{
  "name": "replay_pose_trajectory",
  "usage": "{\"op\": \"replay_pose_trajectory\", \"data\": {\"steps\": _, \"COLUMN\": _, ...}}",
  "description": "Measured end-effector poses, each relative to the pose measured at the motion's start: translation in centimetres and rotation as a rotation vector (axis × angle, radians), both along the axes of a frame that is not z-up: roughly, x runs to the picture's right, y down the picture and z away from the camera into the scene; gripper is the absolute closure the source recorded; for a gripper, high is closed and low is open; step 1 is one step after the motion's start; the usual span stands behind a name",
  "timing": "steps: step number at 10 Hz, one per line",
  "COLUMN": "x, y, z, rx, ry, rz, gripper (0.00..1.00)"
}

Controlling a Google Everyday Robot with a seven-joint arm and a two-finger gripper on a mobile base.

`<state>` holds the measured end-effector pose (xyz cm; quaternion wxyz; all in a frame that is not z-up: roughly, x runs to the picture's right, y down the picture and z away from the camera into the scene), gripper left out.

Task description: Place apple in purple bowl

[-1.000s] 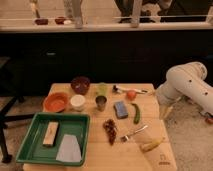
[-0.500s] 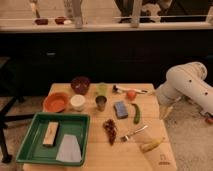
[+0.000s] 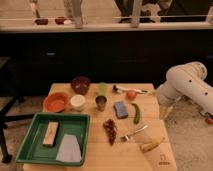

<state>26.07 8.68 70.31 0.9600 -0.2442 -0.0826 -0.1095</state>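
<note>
Wooden table fills the lower middle of my view, with dark cabinets behind it. At the near left corner sits a green tray holding a wooden block and a pale folded cloth. Toward the near right corner lie a banana and a fork, with the grape bunch just left of the fork.

Mid-table I see a blue sponge beside a green vegetable, possibly a cucumber. A metal cup, a white cup and an orange bowl run toward the left edge.

Near the far edge, the purple bowl stands left of centre. The apple rests on the table toward the far right, well apart from that bowl.

The gripper hangs just off the right edge below the white arm. I cannot tell its state.
</note>
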Motion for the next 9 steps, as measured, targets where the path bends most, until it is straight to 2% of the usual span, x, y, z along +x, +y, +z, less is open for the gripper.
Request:
{"op": "replay_pose_trajectory", "data": {"steps": 5, "x": 0.0, "y": 0.0, "z": 0.0, "rx": 0.0, "ry": 0.0, "rz": 0.0, "gripper": 0.2}}
{"op": "replay_pose_trajectory", "data": {"steps": 7, "x": 0.3, "y": 0.1, "z": 0.2, "rx": -0.017, "ry": 0.006, "rz": 0.0, "gripper": 0.2}}
{"op": "replay_pose_trajectory", "data": {"steps": 8, "x": 0.4, "y": 0.1, "z": 1.0, "rx": -0.04, "ry": -0.005, "rz": -0.014, "gripper": 0.2}}
{"op": "replay_pose_trajectory", "data": {"steps": 9, "x": 0.1, "y": -0.2, "z": 2.5, "rx": -0.056, "ry": -0.048, "rz": -0.039, "gripper": 0.2}}
